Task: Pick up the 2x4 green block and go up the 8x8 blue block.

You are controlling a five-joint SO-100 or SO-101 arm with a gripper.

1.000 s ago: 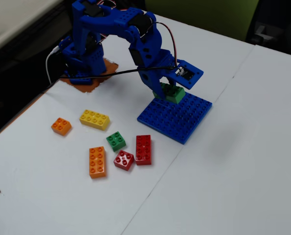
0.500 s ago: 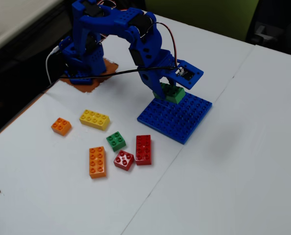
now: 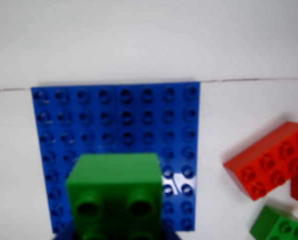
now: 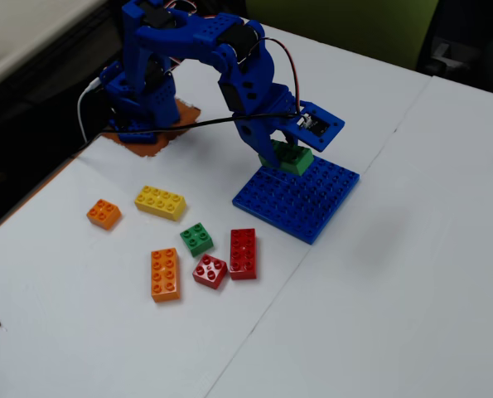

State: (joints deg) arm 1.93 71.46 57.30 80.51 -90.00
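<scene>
The 2x4 green block fills the bottom middle of the wrist view, studs toward the camera, held between my jaws. My gripper is shut on it; only dark blue jaw edges show at the frame's bottom. In the fixed view the green block sits in my gripper at the far left edge of the 8x8 blue block. I cannot tell whether it touches the plate or hovers just above. The blue plate lies flat on the white table, right behind the block.
A red 2x4 brick and a small green 2x2 brick lie right of the plate in the wrist view. The fixed view shows loose bricks left of the plate: yellow, orange, small orange, small red. The arm base stands at the back left.
</scene>
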